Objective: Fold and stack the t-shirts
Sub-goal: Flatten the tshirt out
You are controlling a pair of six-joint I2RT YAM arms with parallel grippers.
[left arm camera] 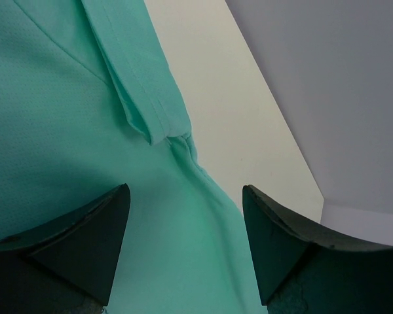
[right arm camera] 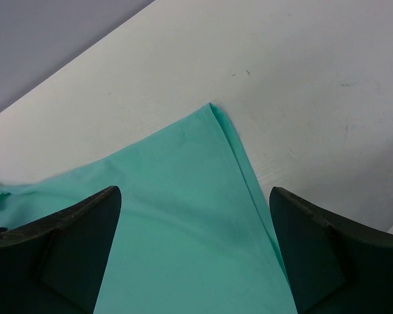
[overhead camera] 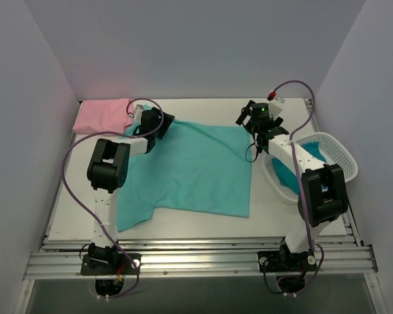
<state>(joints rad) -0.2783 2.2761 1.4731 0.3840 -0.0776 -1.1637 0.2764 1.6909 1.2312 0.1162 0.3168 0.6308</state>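
Observation:
A light mint-green t-shirt [overhead camera: 190,171] lies spread flat on the table. My left gripper [overhead camera: 162,124] is open over its far left part, by a sleeve hem [left arm camera: 144,85]; cloth [left arm camera: 183,248] lies between the jaws, not pinched. My right gripper [overhead camera: 247,123] is open over the shirt's far right corner [right arm camera: 213,111], with cloth [right arm camera: 190,248] below the jaws. A pale pink t-shirt [overhead camera: 103,115] lies folded at the far left. A darker teal t-shirt [overhead camera: 293,171] sits in the white mesh basket [overhead camera: 340,157].
The basket stands at the right, close beside my right arm. White walls enclose the table on the left, back and right. Bare table [overhead camera: 203,108] runs behind the mint shirt, and a metal rail [overhead camera: 203,255] lines the near edge.

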